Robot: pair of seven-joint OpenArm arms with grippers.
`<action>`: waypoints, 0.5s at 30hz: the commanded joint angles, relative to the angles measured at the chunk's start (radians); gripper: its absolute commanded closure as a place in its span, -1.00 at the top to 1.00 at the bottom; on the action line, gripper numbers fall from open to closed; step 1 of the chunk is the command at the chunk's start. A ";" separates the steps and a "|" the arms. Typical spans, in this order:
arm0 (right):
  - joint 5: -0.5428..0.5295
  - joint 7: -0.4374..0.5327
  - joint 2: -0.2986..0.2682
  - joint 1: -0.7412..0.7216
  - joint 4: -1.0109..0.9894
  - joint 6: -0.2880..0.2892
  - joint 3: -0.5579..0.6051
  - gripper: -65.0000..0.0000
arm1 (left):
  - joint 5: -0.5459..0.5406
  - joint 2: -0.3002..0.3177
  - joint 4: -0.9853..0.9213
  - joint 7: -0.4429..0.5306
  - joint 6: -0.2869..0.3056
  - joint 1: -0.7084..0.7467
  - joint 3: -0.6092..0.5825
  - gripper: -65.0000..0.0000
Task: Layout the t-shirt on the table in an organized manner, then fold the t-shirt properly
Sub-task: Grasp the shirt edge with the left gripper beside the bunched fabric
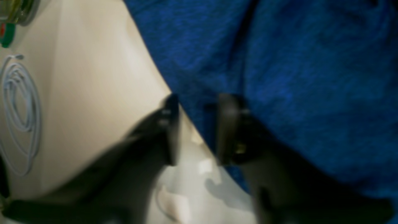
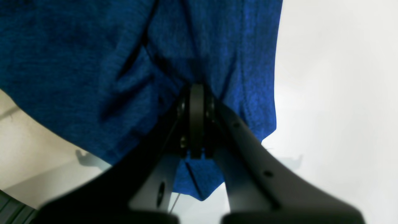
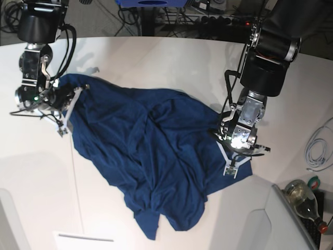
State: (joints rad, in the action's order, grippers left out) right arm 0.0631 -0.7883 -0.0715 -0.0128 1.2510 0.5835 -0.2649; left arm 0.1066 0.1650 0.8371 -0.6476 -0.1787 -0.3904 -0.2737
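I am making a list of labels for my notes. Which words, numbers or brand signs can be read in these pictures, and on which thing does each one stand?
None can be read.
t-shirt: plain, no print.
table: no writing.
bottle: no readable label; too small and blurred.

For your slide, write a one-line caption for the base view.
Two arms spread a crumpled t-shirt on the table: right gripper pinching one edge, left gripper at the other.
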 commanded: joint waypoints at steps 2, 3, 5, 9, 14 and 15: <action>0.027 -0.050 -0.001 0.012 -0.003 -0.003 -0.001 -1.00 | -0.041 0.008 0.014 0.012 -0.005 -0.026 0.004 -1.00; 0.027 -0.050 -0.001 0.012 -0.003 -0.003 -0.001 -1.00 | -0.071 0.011 0.014 0.012 -0.005 -0.026 0.004 -1.00; 0.027 -0.050 -0.001 0.012 -0.003 -0.003 -0.001 -1.00 | -0.101 0.012 0.014 0.012 -0.005 -0.028 0.004 -1.00; 0.027 -0.049 -0.001 0.012 -0.003 -0.003 -0.001 -1.00 | -0.115 0.014 0.063 0.004 -0.005 -0.022 0.006 -1.00; 0.027 -0.049 -0.001 0.012 -0.003 -0.003 -0.001 -1.00 | -0.114 0.023 0.207 -0.001 -0.005 0.023 0.110 -1.00; 0.027 -0.049 -0.001 0.012 -0.003 -0.003 -0.001 -1.00 | -0.114 0.021 0.219 -0.007 -0.005 0.024 0.139 -1.00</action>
State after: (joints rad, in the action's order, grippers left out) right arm 0.0601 -0.7853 -0.0715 -0.0105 1.2530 0.5835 -0.2646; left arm -0.0170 0.1726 1.0431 -0.6628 -0.1749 -0.3462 -0.1387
